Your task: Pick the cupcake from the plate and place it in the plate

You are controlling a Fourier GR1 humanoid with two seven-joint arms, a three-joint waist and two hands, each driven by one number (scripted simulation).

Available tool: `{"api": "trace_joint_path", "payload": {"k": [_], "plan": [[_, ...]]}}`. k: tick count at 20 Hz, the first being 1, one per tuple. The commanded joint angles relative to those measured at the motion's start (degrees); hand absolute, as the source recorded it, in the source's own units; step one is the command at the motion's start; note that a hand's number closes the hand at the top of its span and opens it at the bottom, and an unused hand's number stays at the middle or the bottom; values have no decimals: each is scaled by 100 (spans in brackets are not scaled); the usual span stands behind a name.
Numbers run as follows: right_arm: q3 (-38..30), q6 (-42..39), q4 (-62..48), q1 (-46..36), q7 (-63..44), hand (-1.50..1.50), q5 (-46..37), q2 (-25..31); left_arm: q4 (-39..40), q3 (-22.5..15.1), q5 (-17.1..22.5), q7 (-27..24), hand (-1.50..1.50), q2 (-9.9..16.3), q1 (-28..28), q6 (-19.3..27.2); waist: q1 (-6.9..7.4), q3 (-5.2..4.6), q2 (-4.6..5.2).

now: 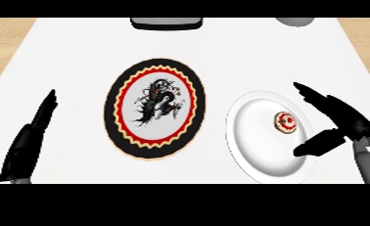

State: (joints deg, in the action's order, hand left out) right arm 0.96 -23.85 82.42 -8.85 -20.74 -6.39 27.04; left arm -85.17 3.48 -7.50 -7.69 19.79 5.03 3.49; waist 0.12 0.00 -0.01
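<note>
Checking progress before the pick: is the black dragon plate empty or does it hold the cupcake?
Empty: the dragon plate shows only its pattern. The cupcake sits on the white plate.

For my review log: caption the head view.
Open right hand flanks small red-topped cupcake on plain white plate; black-rimmed dragon plate awaits.

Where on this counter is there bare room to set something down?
Bare counter lies between the dragon plate and white plate, and between the dragon plate and left robot hand. It is crowded around the cupcake, beside the right robot hand.
</note>
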Motion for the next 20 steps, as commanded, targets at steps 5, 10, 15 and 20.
{"api": "trace_joint_path", "payload": {"k": [5, 10, 15, 20], "plan": [[8, 274, -520, -288, 601, 150, -491, -667, 240, -29, -414, -142, 0, -331, -143, 79, 4, 1, 3], [-146, 307, -691, -256, 1038, 150, -847, -745, -140, 430, -198, 38, 0, -129, -6, -366, 9, 1, -1], [-34, 144, -1283, -837, 1706, 150, -1335, -333, -357, 344, -197, 84, 0, -243, 173, -416, 101, 5, 13], [1066, -353, -1268, -2286, 2123, 150, -2547, 485, -155, -124, -426, -111, 0, -349, -327, -508, 976, -1, 264]]}}
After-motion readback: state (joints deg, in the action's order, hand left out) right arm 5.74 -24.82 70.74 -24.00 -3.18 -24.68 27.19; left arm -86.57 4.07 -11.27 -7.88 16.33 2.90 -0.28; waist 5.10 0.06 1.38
